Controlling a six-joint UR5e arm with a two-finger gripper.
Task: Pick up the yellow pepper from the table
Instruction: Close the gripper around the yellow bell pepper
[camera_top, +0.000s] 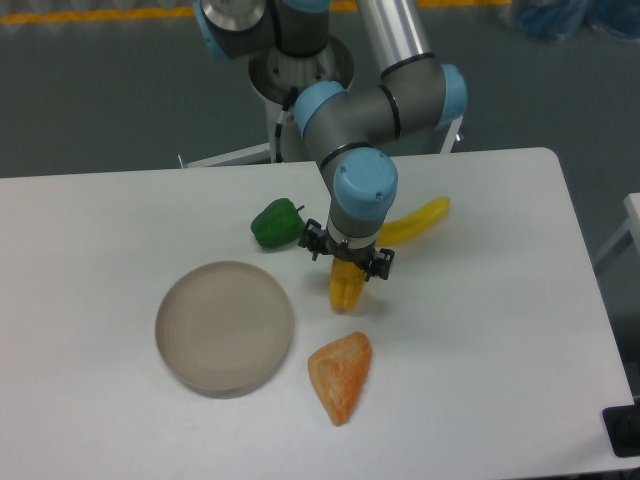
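- Gripper (347, 262) pointing straight down over the pepper (346, 291), fingers open and still well above it.
- Pepper on the table (500, 330), near the middle, directly under the gripper; only the lower, lobed end showing below the fingers.
- Long axis of the pepper running roughly toward and away from the camera, lobed end nearest the viewer; stem end hidden beneath the gripper.
- Key relation, as judged: pepper straight below, not off to one side, so a descent, a closing of the fingers and a vertical lift apparently all that remains.
- Pepper still in contact with the table: faint shadow beneath the pepper, not yet lifted.
- Banana (415, 224) just behind and to the right, one end hidden behind the wrist; touching the pepper or not, impossible to tell.
- Green pepper (275, 223) to the left of the gripper, apart from it.
- Orange wedge (340, 375) nearer the camera, apart from the pepper.
- Round plate (224, 327) further left, well clear of the grasp.
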